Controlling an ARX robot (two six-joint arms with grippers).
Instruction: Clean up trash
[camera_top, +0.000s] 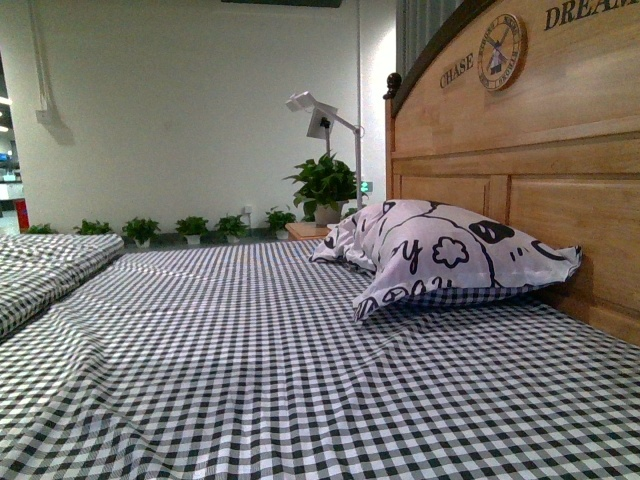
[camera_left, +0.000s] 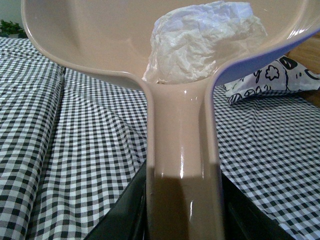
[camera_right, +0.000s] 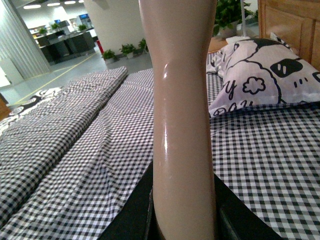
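Left gripper (camera_left: 182, 220): clamped on the handle of a beige dustpan (camera_left: 100, 45), held above the checkered bedsheet (camera_left: 60, 150). A crumpled white paper wad (camera_left: 200, 45) is seen resting inside the pan, at the neck where the handle starts. Right gripper (camera_right: 182, 220): closed around a beige handle (camera_right: 182, 125), standing upright over the sheet; its head is cut off by the frame edge, so the tool type cannot be told. In the front view neither arm is seen; a patterned pillow (camera_top: 440, 255) is lying against the wooden headboard (camera_top: 540, 150), with potted plants (camera_top: 322, 185) behind.
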